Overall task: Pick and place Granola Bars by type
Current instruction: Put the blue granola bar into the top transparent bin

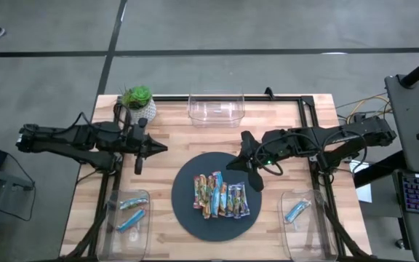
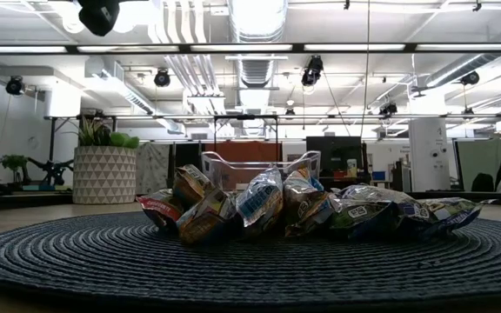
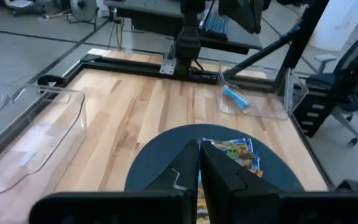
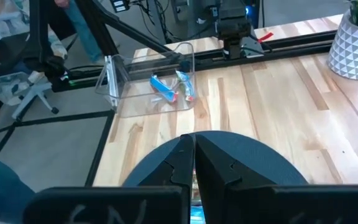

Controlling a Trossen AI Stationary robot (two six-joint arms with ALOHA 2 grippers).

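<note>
Several granola bars in blue, green and red-brown wrappers lie in a row on the dark round mat; the low view shows them as a heap. My left gripper hovers shut above the table, left of the mat and pointing right. Above the mat's far right rim my right gripper hovers, also shut, pointing left. Both wrist views show the closed fingertips with nothing between them. The near-left bin holds two blue bars. One blue bar lies in the near-right bin.
A clear bin stands at the table's far edge with nothing in it. A potted plant stands at the far left corner. Bare wood shows between the mat and the bins. A black frame rail runs along the table's sides.
</note>
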